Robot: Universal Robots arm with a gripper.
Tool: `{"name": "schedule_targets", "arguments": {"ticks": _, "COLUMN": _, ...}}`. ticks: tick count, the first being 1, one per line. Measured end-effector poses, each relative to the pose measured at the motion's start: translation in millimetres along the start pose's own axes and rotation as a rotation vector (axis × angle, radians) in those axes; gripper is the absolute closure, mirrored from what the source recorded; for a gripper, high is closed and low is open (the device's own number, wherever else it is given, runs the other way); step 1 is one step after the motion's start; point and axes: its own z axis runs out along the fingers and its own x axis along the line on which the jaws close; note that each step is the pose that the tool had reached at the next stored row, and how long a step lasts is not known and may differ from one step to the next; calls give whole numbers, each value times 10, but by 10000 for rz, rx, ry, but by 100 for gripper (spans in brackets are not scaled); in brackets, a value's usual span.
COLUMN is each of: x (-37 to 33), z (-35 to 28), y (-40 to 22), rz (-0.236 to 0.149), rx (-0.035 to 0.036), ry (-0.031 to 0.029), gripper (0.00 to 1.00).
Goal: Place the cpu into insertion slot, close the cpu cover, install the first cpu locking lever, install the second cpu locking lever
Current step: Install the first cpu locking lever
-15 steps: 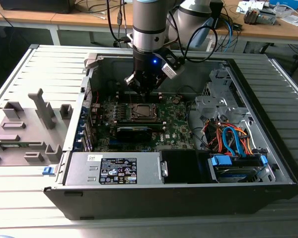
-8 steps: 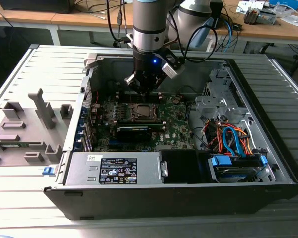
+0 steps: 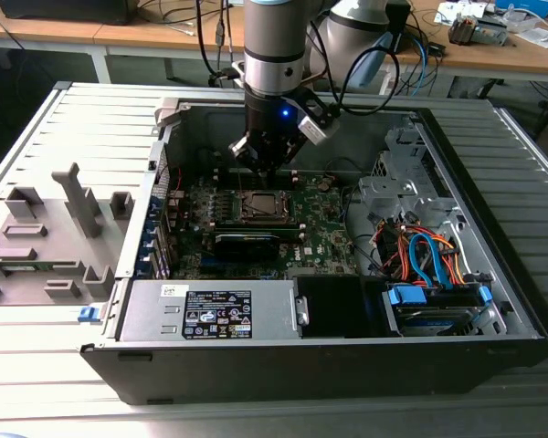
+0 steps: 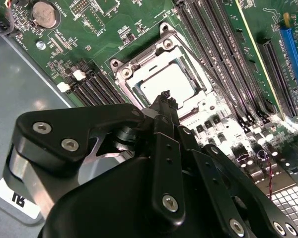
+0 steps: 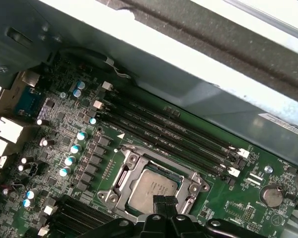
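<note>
Second wrist view first; I list outward from the fingers, and every place is given against the insertion slot.

- Fingers (image 4: 163, 110): one pair, clenched tip to tip, with nothing visible between them. The tips hang over the insertion slot (image 5: 131, 159), above one edge of the chip. I cannot tell whether they touch it.
- Cpu (image 4: 161, 82): one, lying flat inside the slot with its grey metal top facing up.
  - Handling, as I judge it: light, stiff and flat, with a smooth top that would slip under a pinch. The underside and the slot's pins are fragile.
  - Hold, as I judge it: by two opposite edges, kept level, never by the faces.
- Cpu cover (image 4: 130, 74): one silver frame, apparently lying down on the slot, with the chip showing through its cut-out.
  - Handling, as I judge it: thin sheet metal, stiff but easy to bend. It is best pushed near a free edge rather than gripped.
- Memory slots (image 5: 164, 130): two banks, long and black, running on either side of the insertion slot.
- Coin cell (image 5: 271, 195): one, near the slot, out past a corner of it.
- Green board (image 4: 104, 29): one, carrying the slot.
- Arm (image 3: 274, 46): one, standing directly above the slot.
- Computer case (image 3: 347, 351): one, open-sided and enclosing the slot, resting on the grey ribbed desk (image 3: 36, 383).
</note>
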Motion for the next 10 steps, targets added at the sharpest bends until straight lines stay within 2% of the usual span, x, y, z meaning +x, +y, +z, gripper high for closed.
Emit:
{"name": "schedule_targets", "arguments": {"ticks": 2, "x": 0, "z": 1, "y": 0, "rz": 203, "rx": 1, "ry": 6, "gripper": 89}}
{"name": "schedule_targets", "arguments": {"ticks": 5, "x": 0, "z": 5, "y": 1, "rz": 946, "rx": 6, "ry": 28, "gripper": 89}}
{"name": "schedule_targets", "arguments": {"ticks": 10, "x": 0, "z": 5, "y": 0, "rz": 1319, "rx": 10, "ry": 41, "gripper": 89}}
